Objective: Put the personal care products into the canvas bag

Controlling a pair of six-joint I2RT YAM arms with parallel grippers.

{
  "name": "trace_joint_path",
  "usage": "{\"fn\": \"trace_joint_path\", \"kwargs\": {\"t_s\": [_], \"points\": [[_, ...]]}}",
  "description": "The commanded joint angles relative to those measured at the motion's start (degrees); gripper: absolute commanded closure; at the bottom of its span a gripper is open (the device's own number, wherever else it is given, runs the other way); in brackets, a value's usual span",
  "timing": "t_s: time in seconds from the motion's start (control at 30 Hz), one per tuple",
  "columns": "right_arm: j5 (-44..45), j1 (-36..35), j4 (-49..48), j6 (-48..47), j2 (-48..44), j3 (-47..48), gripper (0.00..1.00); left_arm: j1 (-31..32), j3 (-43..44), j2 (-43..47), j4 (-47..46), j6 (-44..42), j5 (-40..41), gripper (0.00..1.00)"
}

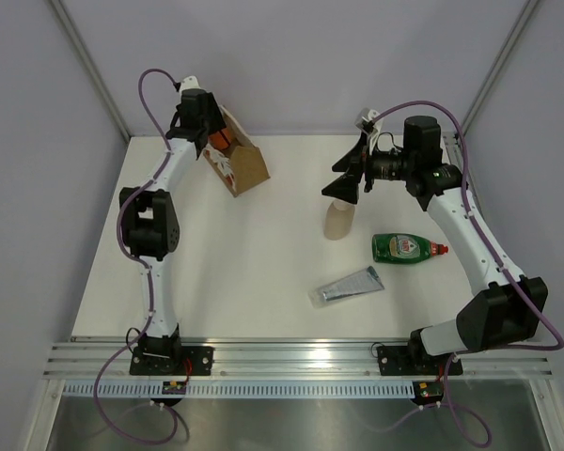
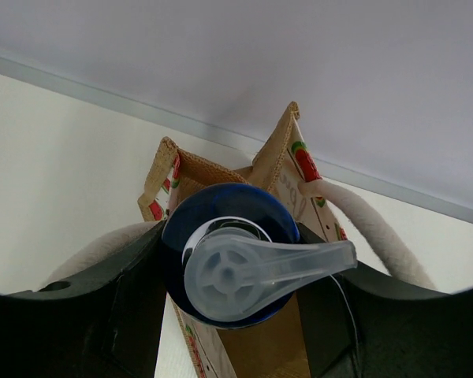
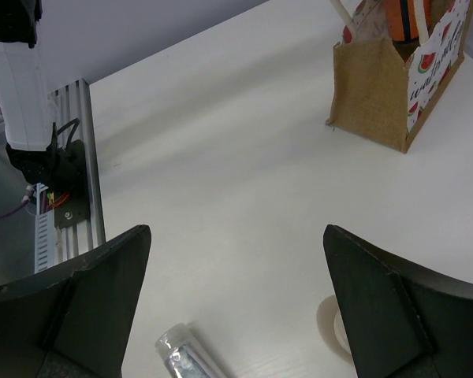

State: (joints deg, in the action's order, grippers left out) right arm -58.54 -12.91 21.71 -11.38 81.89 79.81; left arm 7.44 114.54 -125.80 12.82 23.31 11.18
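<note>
The canvas bag (image 1: 247, 171) stands at the far left; it also shows in the left wrist view (image 2: 277, 161) and the right wrist view (image 3: 373, 93). My left gripper (image 1: 211, 137) is shut on the orange bottle (image 1: 222, 141), whose blue shoulder and clear cap (image 2: 244, 269) sit between my fingers at the bag's mouth. My right gripper (image 1: 338, 182) is open and empty (image 3: 236, 236), just above the upright beige pump bottle (image 1: 338, 222). The green red-capped bottle (image 1: 406, 248) and the silver-grey tube (image 1: 350, 286) lie on the table.
The table's metal rail (image 1: 301, 355) runs along the near edge and shows at the left of the right wrist view (image 3: 63, 173). Grey walls close in the back and sides. The tube lies nearer the front than my right fingers.
</note>
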Motion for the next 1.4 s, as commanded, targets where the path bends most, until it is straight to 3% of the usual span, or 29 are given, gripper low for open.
{"fn": "trace_joint_path", "kwargs": {"t_s": [0.0,0.23,0.3,0.4,0.43,0.5,0.53,0.7,0.77,1.17,1.37], "points": [[-1.9,0.3,-2.8,1.6,-2.3,-1.1,0.01,-0.3,6.3,0.1,-15.4,-5.9,4.0,1.00],[-2.0,0.3,0.6,-1.8,-2.9,-0.9,0.00,-0.1,9.0,-4.8,-16.2,-8.0,3.0,1.00],[-1.9,0.3,1.2,-2.2,-3.0,-0.9,0.01,-0.1,8.9,-5.4,-16.0,-7.2,2.7,0.96],[-1.9,0.3,1.3,-2.5,-3.2,-1.0,0.00,-0.1,8.7,-6.1,-15.4,-6.4,1.4,0.75],[-1.9,0.4,1.4,-2.5,-3.2,-1.1,0.01,-0.1,8.5,-6.1,-15.4,-6.3,1.2,0.52],[-1.7,0.4,1.4,-2.6,-3.2,-1.1,0.00,-0.1,8.2,-6.0,-14.8,-6.4,0.5,0.40],[-1.7,0.5,1.5,-2.7,-3.1,-1.0,0.00,-0.1,8.2,-5.8,-14.3,-6.5,0.3,0.29],[-1.7,0.5,1.9,-3.7,-3.0,-1.1,0.01,-0.2,7.1,-3.8,-14.3,-6.6,-2.7,0.15],[-1.7,0.4,2.2,-4.2,-3.0,-1.1,0.00,-0.2,6.7,-2.5,-14.2,-6.7,-4.0,0.01],[0.0,0.5,6.3,-7.2,-2.4,-0.8,0.01,-1.6,-1.7,9.8,-10.1,-1.0,-10.1,0.01],[10.0,0.4,3.3,-1.4,-3.0,-1.3,0.00,-1.6,-11.2,19.0,-11.1,0.0,-13.5,0.01]]}}
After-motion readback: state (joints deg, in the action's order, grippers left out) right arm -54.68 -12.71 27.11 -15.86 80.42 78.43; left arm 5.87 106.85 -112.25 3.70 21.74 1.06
